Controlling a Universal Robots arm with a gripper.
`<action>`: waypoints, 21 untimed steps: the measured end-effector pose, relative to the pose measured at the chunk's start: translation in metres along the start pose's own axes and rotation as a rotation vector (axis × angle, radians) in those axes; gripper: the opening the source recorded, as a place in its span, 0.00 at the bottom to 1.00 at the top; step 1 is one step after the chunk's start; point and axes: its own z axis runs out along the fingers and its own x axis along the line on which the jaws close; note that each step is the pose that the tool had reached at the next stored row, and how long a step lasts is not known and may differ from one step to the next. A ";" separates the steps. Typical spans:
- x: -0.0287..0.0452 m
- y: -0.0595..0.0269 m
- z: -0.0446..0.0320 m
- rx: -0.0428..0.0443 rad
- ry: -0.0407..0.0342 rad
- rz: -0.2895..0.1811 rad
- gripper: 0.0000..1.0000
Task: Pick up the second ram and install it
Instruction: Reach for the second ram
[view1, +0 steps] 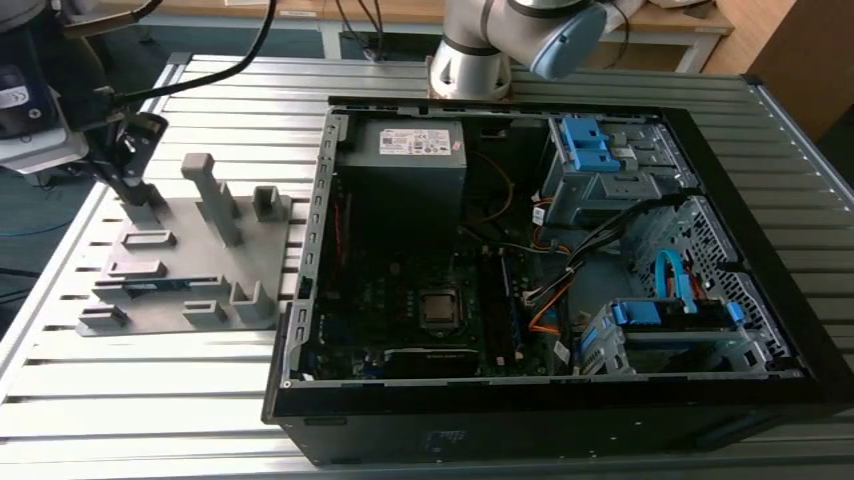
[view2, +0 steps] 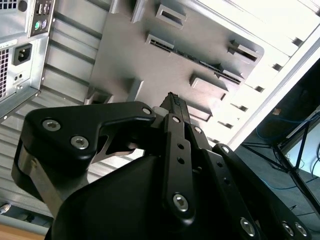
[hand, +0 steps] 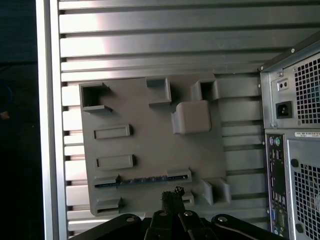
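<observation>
Your jaws look drawn together with nothing between them, and they hang above the fixture (hand: 150, 135), clear of it, near one end of its long slot. The ram (hand: 142, 180) sits in that slot. In the first wrist view you see it edge-on, as a thin dark blue strip held between two end blocks. You should expect it to be light and stiff, but thin and easy to damage. The chips and the contact edge will not forgive a scrape, and the flat faces look smooth enough to slip. I judge the safest hold to be across the two flat faces, near the middle of the upper edge, squarely so it does not twist. The jaws would have to open for that. Mind the room around it: the fixture carries upright posts and a raised block (hand: 192, 117) close by, so the free way looks to be straight up out of the slot. The case (view1: 561, 250) stands just beside the fixture on the exterior view's right, with its wall rising above the desk (hand: 150, 45). The desk's edge runs near the fixture's other side. Inside the case, cables (view1: 567, 290) and drive cages crowd the board, so open room there is tight
</observation>
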 end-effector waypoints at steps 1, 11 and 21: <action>0.0000 -0.0005 0.0014 0.0000 0.0000 0.000 0.10; 0.0001 -0.0052 0.0149 0.0000 0.0001 0.000 0.10; 0.0002 -0.0095 0.0277 0.0000 0.0000 0.000 0.10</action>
